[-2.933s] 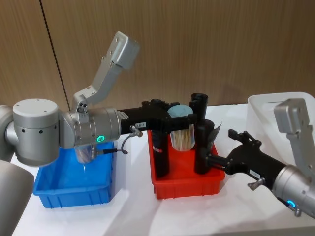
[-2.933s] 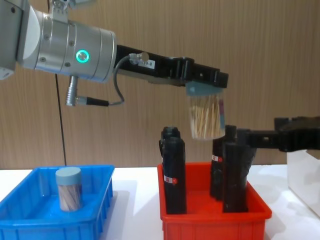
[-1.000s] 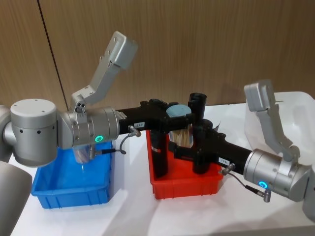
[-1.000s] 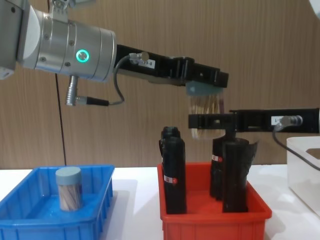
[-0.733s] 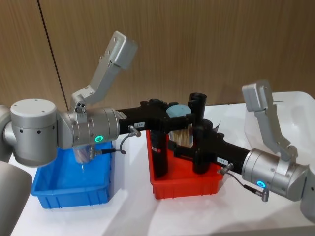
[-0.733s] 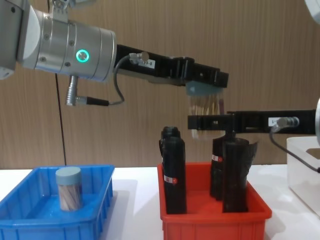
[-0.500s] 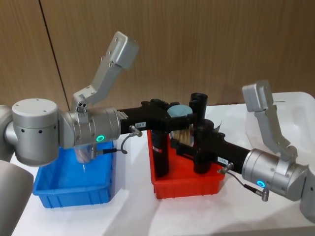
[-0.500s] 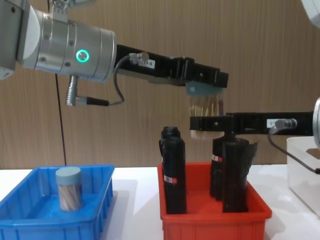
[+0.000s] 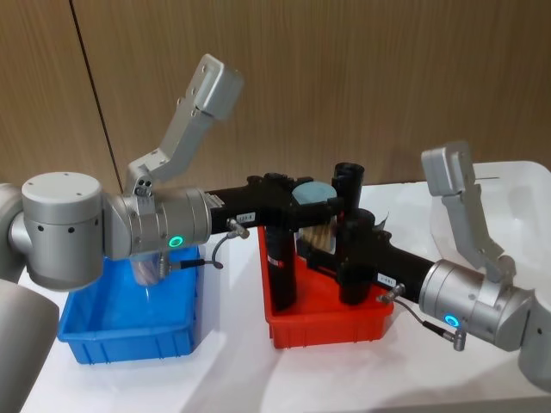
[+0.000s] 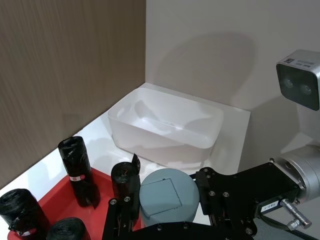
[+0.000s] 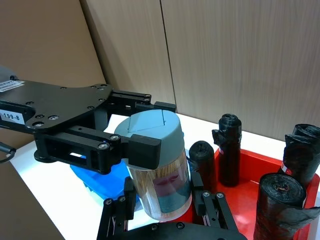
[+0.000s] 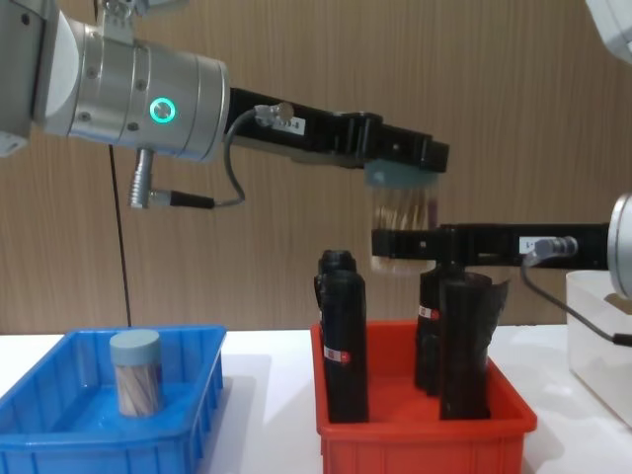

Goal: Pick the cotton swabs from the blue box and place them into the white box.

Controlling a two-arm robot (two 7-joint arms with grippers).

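A jar of cotton swabs hangs above the red bin, and my left gripper is shut on its pale blue lid. My right gripper reaches in from the right. Its fingers lie against both sides of the jar's lower body. The lid shows between black fingers in the left wrist view. A second jar of cotton swabs stands upright in the blue box at the left. The white box sits at the far right, behind my right arm.
The red bin stands mid-table between the two boxes. It holds several tall black wrapped rolls, directly under the held jar. A wood-panelled wall runs close behind the table.
My right arm swung in from the right and set its fingers around the held jar, edging slightly left in the last second. The left arm and jar have stayed still.
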